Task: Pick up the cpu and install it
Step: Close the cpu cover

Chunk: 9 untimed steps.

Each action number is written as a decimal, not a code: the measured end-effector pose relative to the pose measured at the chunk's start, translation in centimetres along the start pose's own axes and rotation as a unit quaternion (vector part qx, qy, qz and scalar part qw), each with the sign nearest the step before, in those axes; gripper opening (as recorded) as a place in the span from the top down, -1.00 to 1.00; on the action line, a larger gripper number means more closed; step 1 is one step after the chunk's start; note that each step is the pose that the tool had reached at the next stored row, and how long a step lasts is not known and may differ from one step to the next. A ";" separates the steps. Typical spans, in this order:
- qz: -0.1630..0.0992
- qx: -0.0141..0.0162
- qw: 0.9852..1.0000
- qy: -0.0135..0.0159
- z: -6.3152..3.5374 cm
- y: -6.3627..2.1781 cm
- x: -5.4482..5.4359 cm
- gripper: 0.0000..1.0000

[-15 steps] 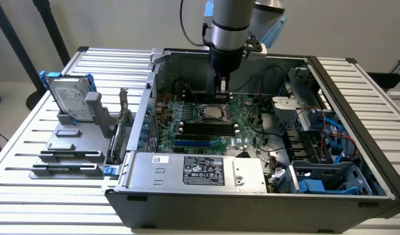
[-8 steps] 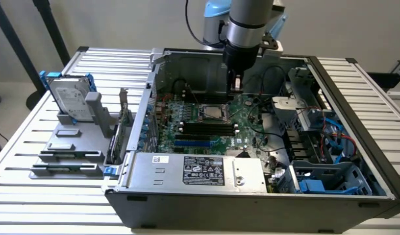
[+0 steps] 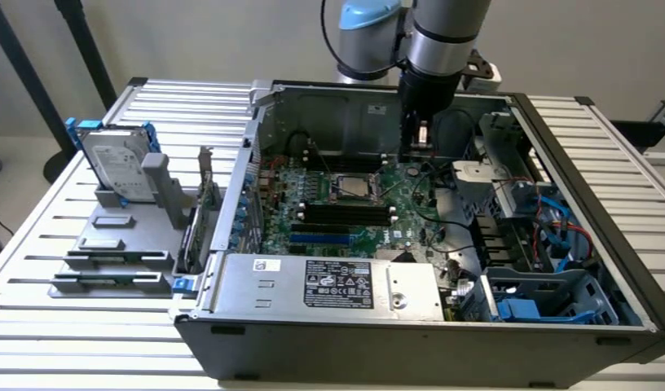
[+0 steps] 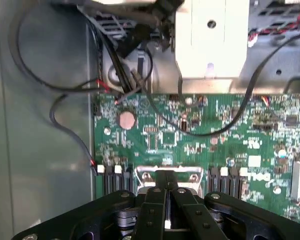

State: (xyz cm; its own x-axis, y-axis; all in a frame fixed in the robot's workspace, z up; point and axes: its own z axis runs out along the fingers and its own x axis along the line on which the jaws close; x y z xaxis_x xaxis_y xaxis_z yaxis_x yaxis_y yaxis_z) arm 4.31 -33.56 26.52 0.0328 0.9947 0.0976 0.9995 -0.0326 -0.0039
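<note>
**Open tower case** [image 3: 420, 350] laid on its side on the slatted surface [image 3: 50, 326], so that the motherboard [image 3: 409, 199] faces upward and the arm [image 3: 442, 32] can reach straight down into it. The jaws hang low inside the case, over the far part of the board, and are closed. From the wrist, the fingertips [image 4: 159, 192] meet with no gap and nothing visible between them, so they appear to carry no part. The cpu [image 3: 354, 186] lies flat in the socket with its silver top upward. It is near the jaws, to the exterior view's left of them and a little closer to the onlooker. It looks seated rather than loose, which would fit closed, empty jaws. Just past the fingertips in the wrist view lies what looks like the socket's metal retention frame [image 4: 166, 175]; whether the jaws touch it cannot be told. Black cables [image 4: 65, 90] run beside the board, off to one side of the jaws. The power supply with its white label [image 3: 338, 285] sits at the near edge of the case, well apart from the jaws. Outside the case, far to the exterior view's left of the jaws, a hard drive with blue brackets [image 3: 115, 167] stands upright in a grey fixture [image 3: 110, 244], presumably held on edge so it can be gripped from above.
</note>
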 end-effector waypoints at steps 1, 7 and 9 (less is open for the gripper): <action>0.000 0.000 1.000 0.001 -0.04 0.45 0.0 0.79; 0.000 0.000 1.000 0.002 0.57 1.61 -0.1 0.79; 0.000 0.000 1.000 0.002 0.94 1.61 -0.1 0.79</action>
State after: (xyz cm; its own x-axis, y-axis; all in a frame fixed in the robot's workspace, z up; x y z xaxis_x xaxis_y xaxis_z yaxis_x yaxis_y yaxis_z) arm 5.91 -33.65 25.57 0.0329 0.9943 0.1010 0.9995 -0.0326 -0.0045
